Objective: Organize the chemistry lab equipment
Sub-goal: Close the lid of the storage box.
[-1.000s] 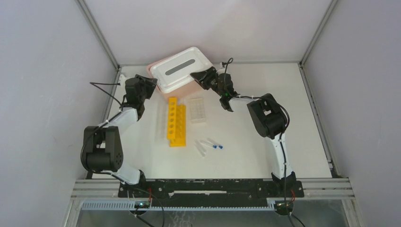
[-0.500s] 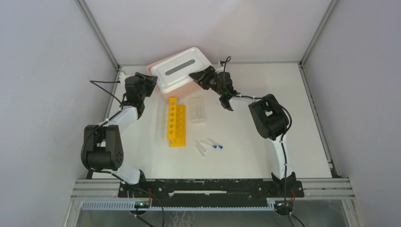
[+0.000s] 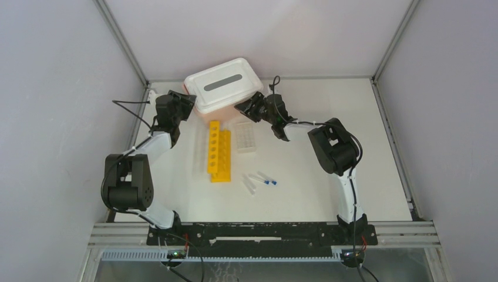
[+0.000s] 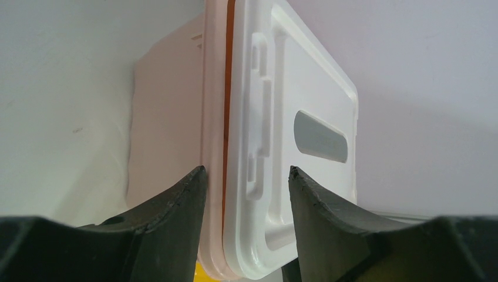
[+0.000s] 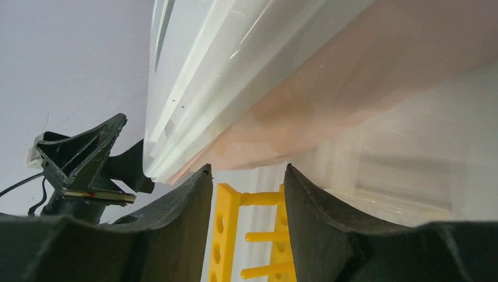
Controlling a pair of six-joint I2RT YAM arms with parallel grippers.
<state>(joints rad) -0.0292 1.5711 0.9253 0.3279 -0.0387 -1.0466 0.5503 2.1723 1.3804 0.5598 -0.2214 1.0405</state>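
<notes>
**Logged both grippers at the bin, racks untouched**

Saw the right gripper [image 3: 242, 109] drawn back and down off the white slotted lid [image 3: 235, 73] since a second earlier, now at the near right corner of the pink bin [image 4: 170, 117]. Recorded little change in the left gripper [image 3: 188, 101], parked at the bin's left corner. Found the left jaws spread, straddling the lid rim and bin wall in the wrist view; could not tell contact. Found the right jaws spread too, holding nothing, with the yellow rack [image 5: 230, 235] showing through the gap below the bin's edge.

Located the task's things on the table [image 3: 352, 176], toward the arm bases from both grippers: yellow rack at centre, long axis running near to far; clear gridded rack [image 3: 245, 136] just beside it on the right; a few blue-capped tubes [image 3: 263, 180] loose by the yellow rack's near end, on its right. Saw none seated in a hole. Judged the right gripper nearer to the gridded rack and the tubes, needing to swing back toward its base and tip downward to reach them. Judged sorting not yet begun.
</notes>
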